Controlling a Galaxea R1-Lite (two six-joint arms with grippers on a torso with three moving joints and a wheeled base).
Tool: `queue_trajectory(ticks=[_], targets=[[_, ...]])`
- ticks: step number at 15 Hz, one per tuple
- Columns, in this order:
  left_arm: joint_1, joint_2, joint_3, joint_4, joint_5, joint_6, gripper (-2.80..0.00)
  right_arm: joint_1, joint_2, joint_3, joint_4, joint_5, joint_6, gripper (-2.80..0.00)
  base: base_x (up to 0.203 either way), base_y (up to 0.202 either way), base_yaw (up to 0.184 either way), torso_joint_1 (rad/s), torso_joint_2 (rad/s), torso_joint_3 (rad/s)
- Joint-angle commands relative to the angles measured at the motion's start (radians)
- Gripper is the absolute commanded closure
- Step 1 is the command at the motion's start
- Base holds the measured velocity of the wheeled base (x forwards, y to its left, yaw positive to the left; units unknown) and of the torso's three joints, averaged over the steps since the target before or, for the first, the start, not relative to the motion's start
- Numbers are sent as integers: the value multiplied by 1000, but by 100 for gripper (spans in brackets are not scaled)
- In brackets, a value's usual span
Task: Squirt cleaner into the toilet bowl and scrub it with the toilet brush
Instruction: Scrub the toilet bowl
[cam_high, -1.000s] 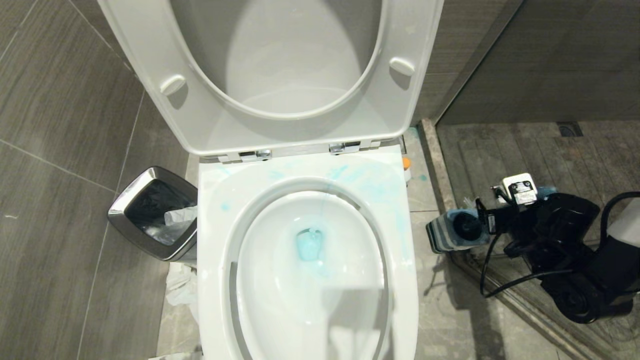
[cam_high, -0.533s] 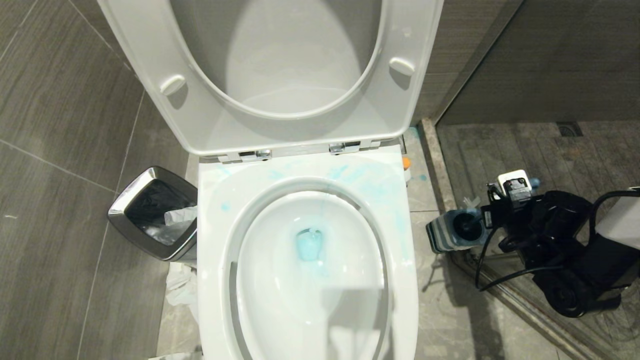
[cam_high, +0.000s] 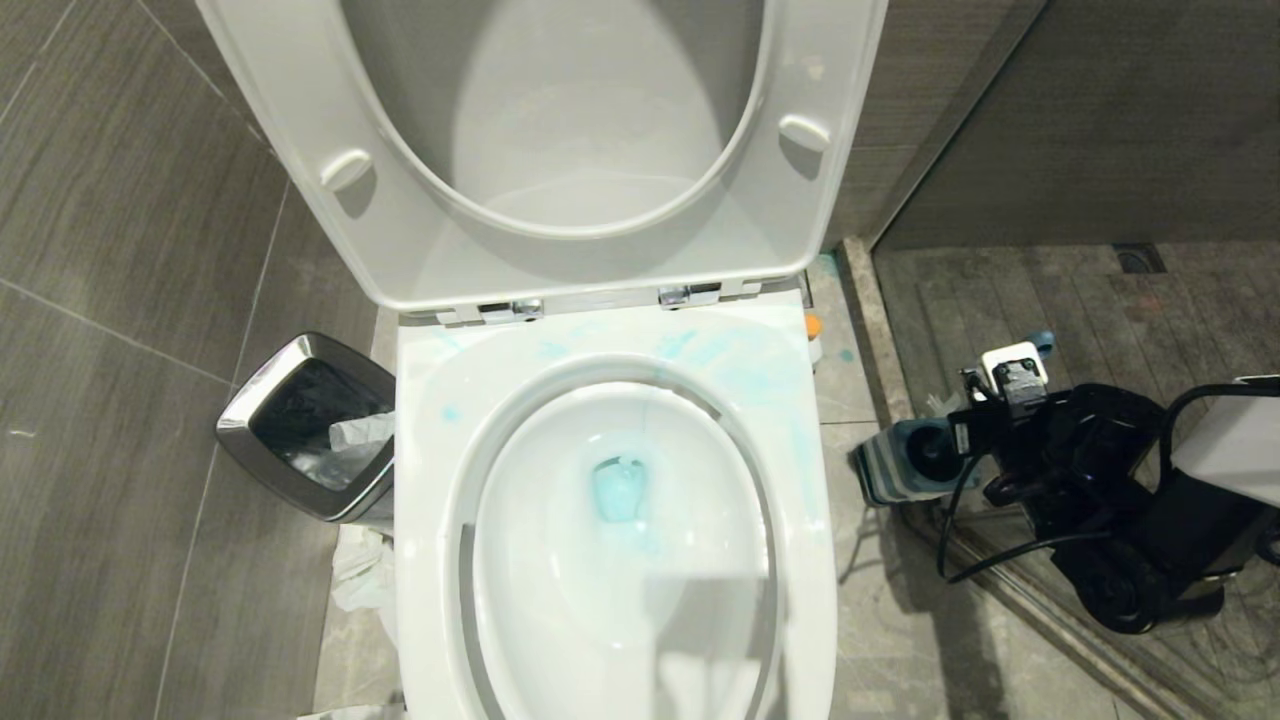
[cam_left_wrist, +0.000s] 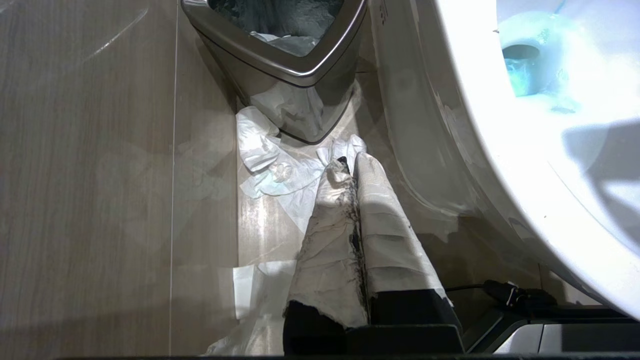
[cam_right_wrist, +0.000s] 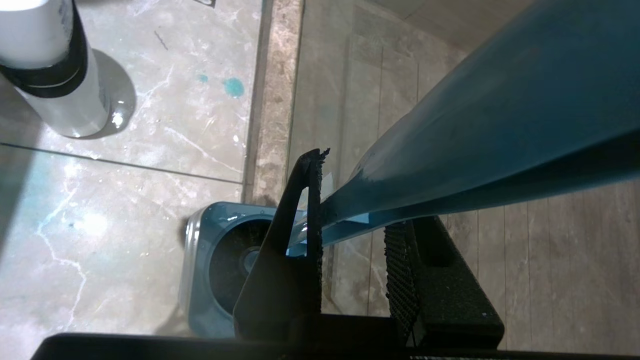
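One steel waste bin (cam_high: 305, 425) is sitting at the far left with crumpled tissue (cam_left_wrist: 272, 160) lying on the floor just beside it, and the left gripper (cam_left_wrist: 348, 167) is hanging there parked, its wrapped fingers pressed together on nothing. In the middle, the single toilet bowl (cam_high: 430, 500) is standing with seat and lid raised; the cleaner (cam_high: 620, 490) is already tinting the water at the drain and smearing the back rim, so the squirting looks done. At the right, one square brush holder (cam_high: 900, 462) is sitting on the floor beside the bowl, with one white bottle (cam_right_wrist: 50, 65) near it. The right gripper (cam_right_wrist: 350, 235) was wide several seconds ago and is now pinching the handle of the one toilet brush (cam_right_wrist: 490, 130), which is slanting up out of the holder; the head is probably still inside, though the arm is hiding it. The brush looks secured, with lifting it toward the bowl coming next.
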Motion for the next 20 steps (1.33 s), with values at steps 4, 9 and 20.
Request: queue_trajectory(ticks=[4,9,20], targets=[[0,1,0,0,0,0,0,1,-139,62,7,10,-7,0,0,0,0,0,0,0],[0,1,0,0,0,0,0,18,-355,245,28,38,-15,0,0,0,0,0,0,0],[0,1,0,0,0,0,0,103,-739,247,289,82,33,0,0,0,0,0,0,0]])
